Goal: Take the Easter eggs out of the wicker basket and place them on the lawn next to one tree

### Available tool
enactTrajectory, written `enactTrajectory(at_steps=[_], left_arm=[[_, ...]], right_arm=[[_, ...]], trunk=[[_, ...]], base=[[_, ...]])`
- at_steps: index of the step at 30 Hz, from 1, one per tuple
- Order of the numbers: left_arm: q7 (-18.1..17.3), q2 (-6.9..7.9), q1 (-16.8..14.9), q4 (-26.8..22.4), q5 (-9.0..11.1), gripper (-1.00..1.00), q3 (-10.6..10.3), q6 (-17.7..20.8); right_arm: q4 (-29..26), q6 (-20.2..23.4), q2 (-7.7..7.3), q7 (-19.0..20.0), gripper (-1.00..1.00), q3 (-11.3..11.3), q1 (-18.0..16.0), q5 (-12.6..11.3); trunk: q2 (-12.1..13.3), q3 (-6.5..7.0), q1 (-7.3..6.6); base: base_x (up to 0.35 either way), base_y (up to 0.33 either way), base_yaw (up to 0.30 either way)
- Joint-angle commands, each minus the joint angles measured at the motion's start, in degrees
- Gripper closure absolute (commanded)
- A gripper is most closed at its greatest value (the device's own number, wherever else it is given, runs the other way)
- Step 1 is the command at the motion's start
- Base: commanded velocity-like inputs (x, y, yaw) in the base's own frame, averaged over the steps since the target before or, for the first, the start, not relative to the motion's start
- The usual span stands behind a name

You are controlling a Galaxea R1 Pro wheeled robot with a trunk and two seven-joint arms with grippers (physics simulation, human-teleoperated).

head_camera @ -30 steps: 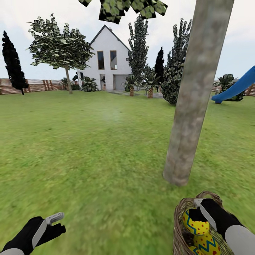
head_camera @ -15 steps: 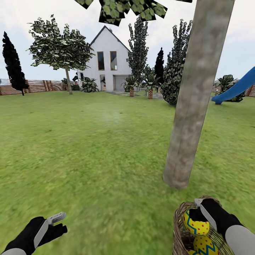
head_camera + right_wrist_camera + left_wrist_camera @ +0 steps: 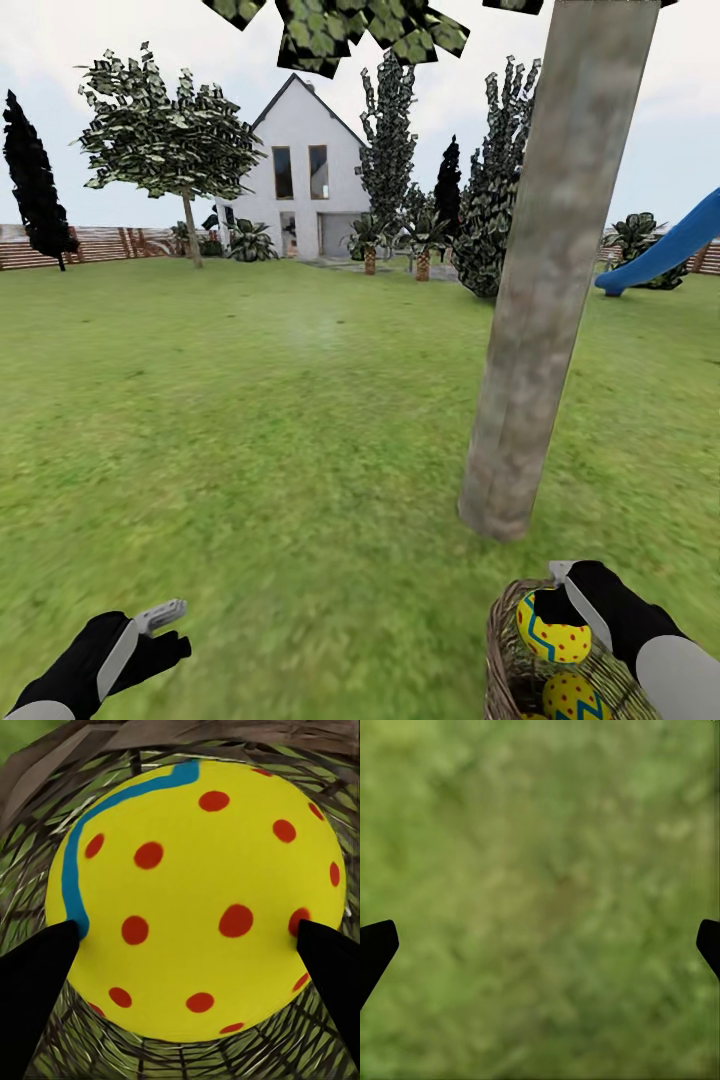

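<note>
The wicker basket [image 3: 505,650] stands on the lawn [image 3: 280,430] just in front of the tree [image 3: 530,330] with the thick grey-brown trunk. My right gripper [image 3: 553,603] is shut on a yellow Easter egg [image 3: 550,627] and holds it at the basket's rim. In the right wrist view the gripper [image 3: 184,964] has a black fingertip [image 3: 34,975] pressed on each side of the egg [image 3: 195,892], with wicker all around. A second egg [image 3: 572,697] lies lower in the basket. My left gripper [image 3: 160,622] hangs open over bare grass, and in the left wrist view it [image 3: 540,945] is empty.
A white house [image 3: 300,170] stands far across the lawn, with a leafy tree [image 3: 170,140], a black cypress [image 3: 32,180] and a wooden fence [image 3: 100,242] to its left. A blue slide [image 3: 665,250] is at the far right. Open grass lies left of the trunk.
My right gripper has lifted the egg higher against the basket. The view has shifted slightly. The left gripper has held still.
</note>
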Motion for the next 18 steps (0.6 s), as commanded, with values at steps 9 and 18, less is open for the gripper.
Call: enactTrajectory(at_steps=[9, 18], left_arm=[[-0.30, -0.29, -0.02, -0.16, 0.38, -1.00, 0.21, 0.30], [-0.41, -0.29, -0.02, -0.13, 0.30, -1.00, 0.21, 0.30]], right_arm=[[-0.09, 0.23, -0.07, 0.05, 1.00, 0.35, -0.04, -0.20], [-0.09, 0.23, -0.07, 0.07, 1.00, 0.32, -0.04, -0.20]], trunk=[[0.79, 0.30, -0.46], [0.79, 0.30, -0.46]], base=[[-0.107, 0.000, 0.000], [-0.211, 0.000, 0.000]])
